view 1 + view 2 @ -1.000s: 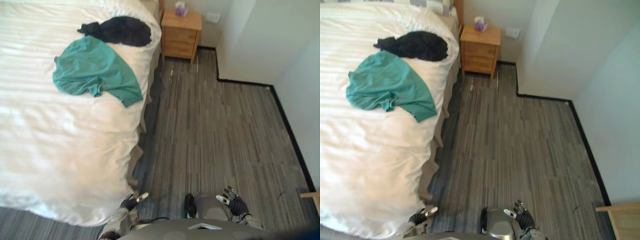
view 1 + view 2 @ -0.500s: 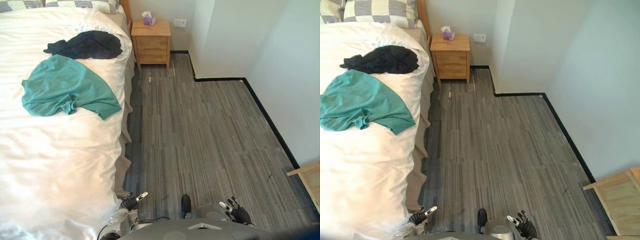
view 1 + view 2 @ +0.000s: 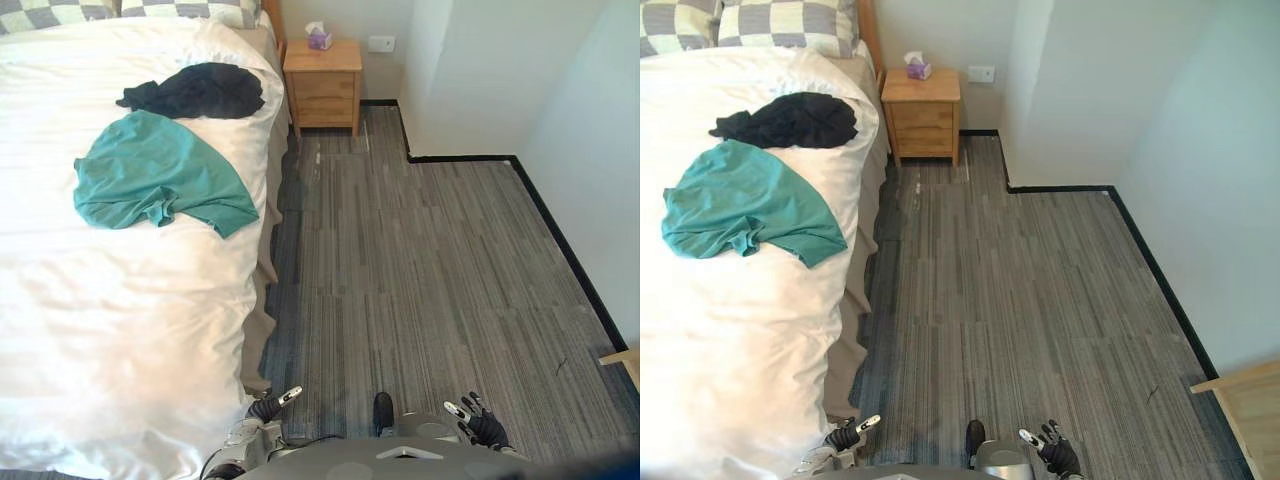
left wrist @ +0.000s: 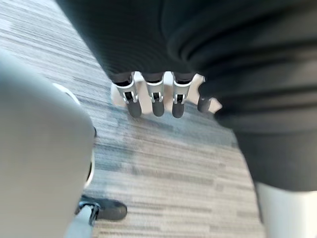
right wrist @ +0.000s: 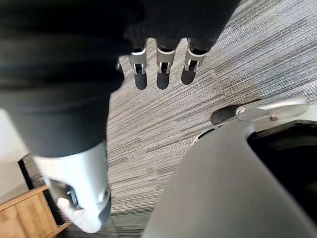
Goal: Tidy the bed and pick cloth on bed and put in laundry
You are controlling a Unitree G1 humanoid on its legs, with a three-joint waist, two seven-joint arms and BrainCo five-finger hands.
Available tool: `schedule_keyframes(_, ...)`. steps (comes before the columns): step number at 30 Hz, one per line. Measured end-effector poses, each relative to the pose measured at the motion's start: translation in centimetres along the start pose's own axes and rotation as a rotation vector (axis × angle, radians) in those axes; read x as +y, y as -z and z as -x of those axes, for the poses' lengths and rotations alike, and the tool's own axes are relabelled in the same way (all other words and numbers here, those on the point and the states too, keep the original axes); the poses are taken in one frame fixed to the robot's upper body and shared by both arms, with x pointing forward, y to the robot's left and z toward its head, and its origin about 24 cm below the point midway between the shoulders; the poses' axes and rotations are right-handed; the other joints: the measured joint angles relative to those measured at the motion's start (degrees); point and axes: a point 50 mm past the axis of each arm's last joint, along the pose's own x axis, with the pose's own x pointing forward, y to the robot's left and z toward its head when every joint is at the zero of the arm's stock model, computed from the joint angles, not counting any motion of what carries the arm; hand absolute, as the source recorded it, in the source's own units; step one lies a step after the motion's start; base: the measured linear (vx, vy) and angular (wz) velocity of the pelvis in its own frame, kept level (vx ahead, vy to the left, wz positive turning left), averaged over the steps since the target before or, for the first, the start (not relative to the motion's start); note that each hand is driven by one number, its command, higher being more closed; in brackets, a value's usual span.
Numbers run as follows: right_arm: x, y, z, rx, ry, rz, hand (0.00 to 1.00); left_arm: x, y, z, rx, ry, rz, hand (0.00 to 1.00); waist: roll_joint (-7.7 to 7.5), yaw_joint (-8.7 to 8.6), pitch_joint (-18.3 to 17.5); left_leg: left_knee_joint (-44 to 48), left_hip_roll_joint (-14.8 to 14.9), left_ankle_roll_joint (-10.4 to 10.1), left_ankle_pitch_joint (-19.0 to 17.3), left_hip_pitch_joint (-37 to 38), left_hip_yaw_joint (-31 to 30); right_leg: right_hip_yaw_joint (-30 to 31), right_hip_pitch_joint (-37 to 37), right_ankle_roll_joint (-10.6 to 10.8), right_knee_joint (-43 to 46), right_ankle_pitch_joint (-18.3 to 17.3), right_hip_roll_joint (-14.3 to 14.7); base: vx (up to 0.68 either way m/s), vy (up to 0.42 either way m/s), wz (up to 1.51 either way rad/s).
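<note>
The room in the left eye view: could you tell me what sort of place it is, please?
A bedroom, most likely: a bed with checked pillows, a wooden nightstand beside its head, and a teal cloth lying on it.

A: Count, cloths on bed (image 3: 120,300)?
B: Two: teal cloth (image 3: 155,180), black cloth (image 3: 195,90).
A: Pillows?
B: Two, checked: inner pillow (image 3: 675,25), edge pillow (image 3: 790,22).
A: Other items?
B: One nightstand (image 3: 322,85), one tissue box (image 3: 319,38), one bed.
</note>
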Motion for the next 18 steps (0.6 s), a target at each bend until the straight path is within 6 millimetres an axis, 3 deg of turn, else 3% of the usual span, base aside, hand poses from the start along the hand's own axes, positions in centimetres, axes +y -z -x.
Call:
schedule_keyframes(1, 0.0, -0.1, 0.0, -0.003, 0.007, -0.014, 0.00, 0.0, 0.0, 0.0, 0.006, -0.001, -0.008, 0.00, 0.00, 0.03, 0.01, 0.02, 0.22, -0.14, -0.04, -0.49, 0.01, -0.64, -0.63, -0.09, 0.28, -0.07, 0.07, 0.07, -0.005, -0.08)
schedule_keyframes(2, 0.0, -0.6, -0.2, -0.018, 0.009, -0.024, 0.00, -0.1, -0.3, -0.1, 0.010, -0.009, -0.008, 0.00, 0.68, 0.00, 0.68, 0.22, 0.92, -1.00, -0.17, -0.56, 0.57, -0.92, -2.75, -0.52, 4.25, -2.38, 0.24, 0.12, -0.011, -0.17)
schedule_keyframes(4, -0.1, -1.1, -0.2, -0.035, 0.015, -0.025, 0.00, -0.4, -0.7, -0.2, 0.011, -0.005, 0.005, 0.00, 0.94, -0.01, 1.28, 1.20, 1.85, -2.47, -1.05, -0.65, 1.78, -1.64, -6.95, -0.89, 12.89, -7.47, -0.46, 0.12, -0.022, -0.30)
schedule_keyframes(5, 0.0, -1.4, -0.3, -0.038, 0.015, -0.026, 0.00, -0.3, -0.8, -0.2, 0.013, -0.016, 0.013, 0.00, 1.14, -0.02, 1.36, 3.53, 2.50, -4.52, -2.27, -1.65, 3.22, -2.95, -10.43, -1.52, 20.42, -11.77, -1.96, 0.17, -0.079, -0.30)
schedule_keyframes(6, 0.6, -1.4, -0.5, -0.032, -0.005, -0.019, 0.00, 0.4, -0.6, -0.1, 0.017, -0.039, 0.007, 0.00, -0.53, -0.09, 0.97, 9.61, 3.41, -5.21, -2.61, -3.82, 4.43, -2.94, -12.39, -1.80, 25.00, -15.25, -3.25, 0.19, -0.126, -0.22)
schedule_keyframes(7, 0.7, -1.2, -0.4, -0.022, -0.010, -0.015, 0.00, 0.6, -0.9, -0.1, 0.008, -0.043, 0.008, 0.00, -0.72, -0.22, 1.03, 14.88, 4.57, -5.33, -2.54, -6.09, 4.56, -2.76, -12.47, -1.95, 25.64, -16.06, -3.33, 0.21, -0.202, -0.10)
schedule_keyframes(8, 0.6, -1.3, -0.4, -0.021, -0.015, 0.003, 0.00, 0.4, -1.5, -0.1, -0.020, -0.034, 0.021, 0.00, -1.20, -0.51, 1.16, 29.16, 8.44, -6.56, -0.85, -11.72, 3.85, -1.17, -11.43, -2.53, 25.15, -15.91, -2.15, 0.25, -0.246, -0.31)
schedule_keyframes(9, 0.2, -1.8, -0.5, -0.026, -0.016, 0.028, 0.00, 0.6, -2.4, -0.1, -0.070, -0.049, 0.040, 0.00, -0.10, 0.69, 2.03, 41.84, 11.16, -6.56, 0.91, -18.17, 0.50, 0.09, -9.53, -3.52, 24.21, -15.77, -1.05, 0.28, -0.214, -0.48)
schedule_keyframes(10, 0.2, -2.1, -0.6, -0.030, -0.019, 0.036, 0.00, 0.5, -2.9, -0.1, -0.096, -0.047, 0.054, 0.00, 0.40, 1.32, 2.34, 45.17, 10.92, -6.04, -0.09, -20.37, -1.44, 0.92, -8.69, -3.67, 23.67, -15.79, -0.79, 0.32, -0.124, -0.74)
schedule_keyframes(11, 0.1, -2.8, -0.9, -0.043, -0.015, 0.043, 0.00, 0.0, -3.4, -0.1, -0.124, -0.035, 0.060, 0.00, 0.27, 1.40, 3.11, 48.15, 8.67, -4.47, -1.69, -23.38, -4.30, 3.06, -6.75, -3.90, 22.60, -15.88, -0.74, 0.25, -0.040, -0.65)
schedule_keyframes(13, 0.1, -3.2, -1.1, -0.058, -0.015, 0.045, 0.00, -0.7, -3.8, -0.1, -0.152, -0.015, 0.072, 0.00, 0.27, 1.68, 3.85, 46.67, 4.09, -3.55, -2.56, -25.31, -7.06, 6.44, -2.35, -3.93, 20.50, -15.90, -0.84, 0.38, 0.003, -0.91)
schedule_keyframes(15, 0.3, -3.5, -1.2, -0.067, -0.029, 0.049, 0.00, -0.7, -4.0, -0.1, -0.161, -0.014, 0.084, 0.00, 0.38, 2.30, 4.20, 40.76, 1.18, -3.29, -2.64, -27.08, -7.18, 9.56, 0.72, -3.98, 18.87, -15.96, -0.84, 0.33, 0.077, -1.12)
schedule_keyframes(16, 0.8, -3.3, -1.3, -0.063, -0.044, 0.041, 0.00, -0.7, -4.3, 0.0, -0.171, -0.011, 0.097, 0.00, 0.26, 2.65, 4.72, 30.82, -1.09, -1.80, -1.14, -28.73, -6.54, 11.81, 3.07, -3.65, 17.19, -16.14, -0.88, 0.28, 0.113, -0.84)
schedule_keyframes(18, 1.1, -3.1, -1.3, -0.060, -0.052, 0.031, 0.00, -0.5, -4.4, 0.0, -0.174, -0.008, 0.109, 0.00, 0.27, 2.84, 5.38, 22.71, -2.06, -1.40, 1.57, -29.01, -6.58, 12.79, 4.44, -2.86, 16.26, -16.75, -0.96, 0.27, 0.129, -0.51)
